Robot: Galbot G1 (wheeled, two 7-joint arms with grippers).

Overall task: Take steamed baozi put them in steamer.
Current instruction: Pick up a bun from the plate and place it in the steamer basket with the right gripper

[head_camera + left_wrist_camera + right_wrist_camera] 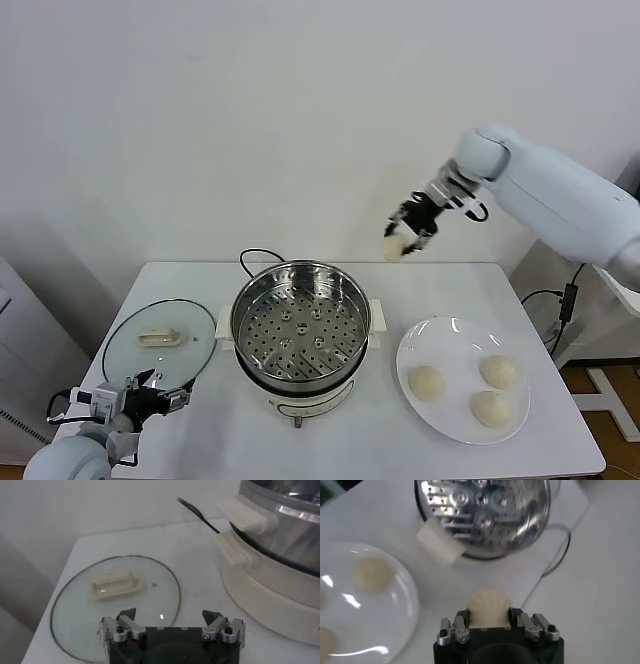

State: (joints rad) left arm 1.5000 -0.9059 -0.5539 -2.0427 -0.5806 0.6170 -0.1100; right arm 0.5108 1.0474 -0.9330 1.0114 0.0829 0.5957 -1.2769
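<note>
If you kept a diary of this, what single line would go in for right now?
right gripper: holds baozi in air behind steamer | steamer: empty | plate: three baozi | left gripper: open, idle by glass lid

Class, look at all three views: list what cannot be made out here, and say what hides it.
- Underside of the held baozi: the right gripper covers it in the right wrist view.
- Plate: cut off by the right wrist view's edge; only one baozi shows whole there.
- Steamer interior: cut off in the left wrist view.
- Left gripper: parked beside the lid, arm cut off in the head view.
</note>
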